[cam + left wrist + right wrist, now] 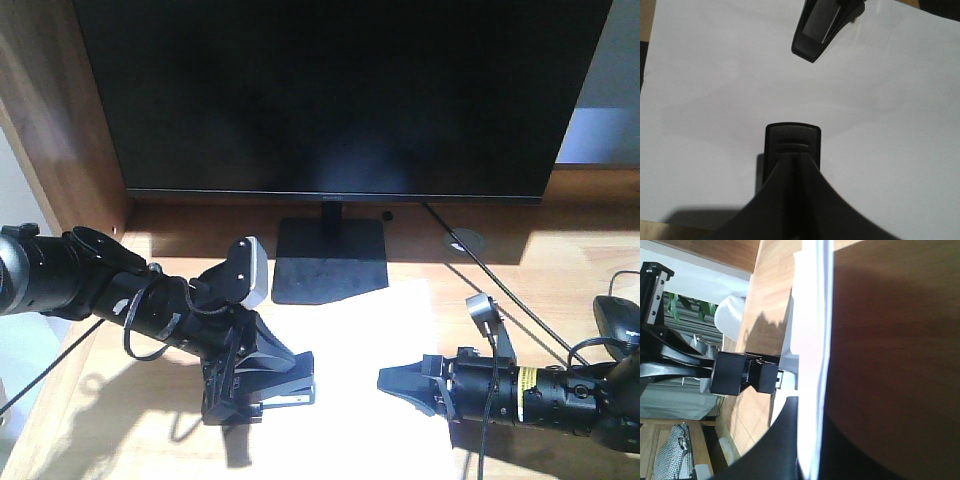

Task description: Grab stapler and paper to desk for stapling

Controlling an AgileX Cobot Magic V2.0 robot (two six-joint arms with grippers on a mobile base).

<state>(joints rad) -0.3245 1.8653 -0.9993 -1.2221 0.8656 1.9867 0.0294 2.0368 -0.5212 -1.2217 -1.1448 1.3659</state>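
Black fingers of the left gripper (262, 392) reach low over the left edge of the paper (370, 350); a black stapler is clamped between them. One plain white sheet is held up off the desk (120, 420), in front of the monitor stand (330, 258). Opposite, the right gripper (395, 380) points at the sheet with its fingers drawn close together, holding it. One stapler can be identified with certainty.

The counter (90, 420) is light wood with visible grain. The paper (350, 400) is smooth, matt white. The fingers (812, 30) look like matt black plastic, and the monitor (340, 90) screen is faintly glossy.
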